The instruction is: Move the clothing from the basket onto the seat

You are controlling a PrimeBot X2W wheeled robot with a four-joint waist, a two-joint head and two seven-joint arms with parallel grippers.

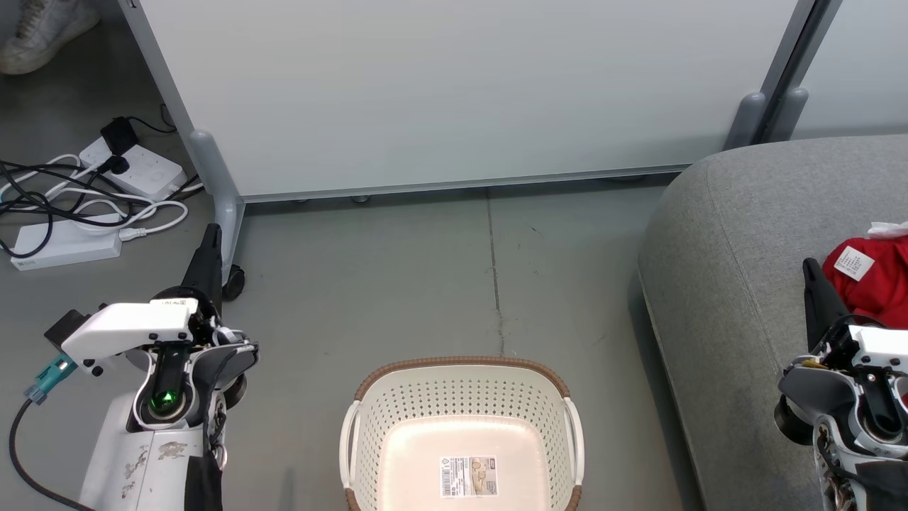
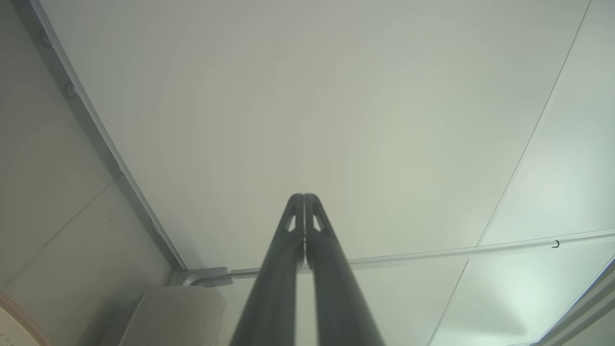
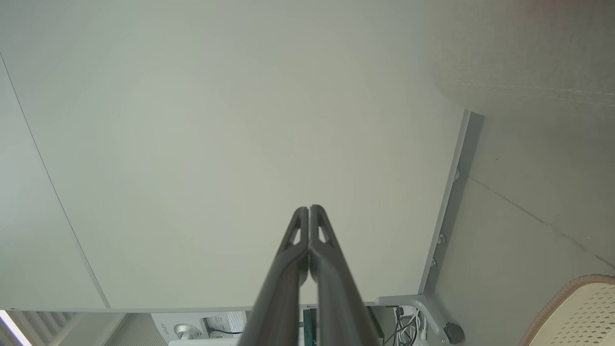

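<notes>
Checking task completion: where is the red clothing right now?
In the head view the clothing lies on the seat at the far right, next to the right gripper; the basket sits on the floor at bottom centre.

Grey floor point(image 1: 397, 284), one seam line down its middle. Standing on it: basket point(image 1: 461, 363) at the near edge, seat point(image 1: 731, 284) to the right, partition foot point(image 1: 220, 206), power strips point(image 1: 67, 245) with tangled cables far left. Red clothing point(image 1: 876, 284) lies on the seat.

White power strips point(image 1: 67, 247) and tangled cables point(image 1: 42, 195) lie left of a pale partition point(image 1: 461, 92)
</notes>
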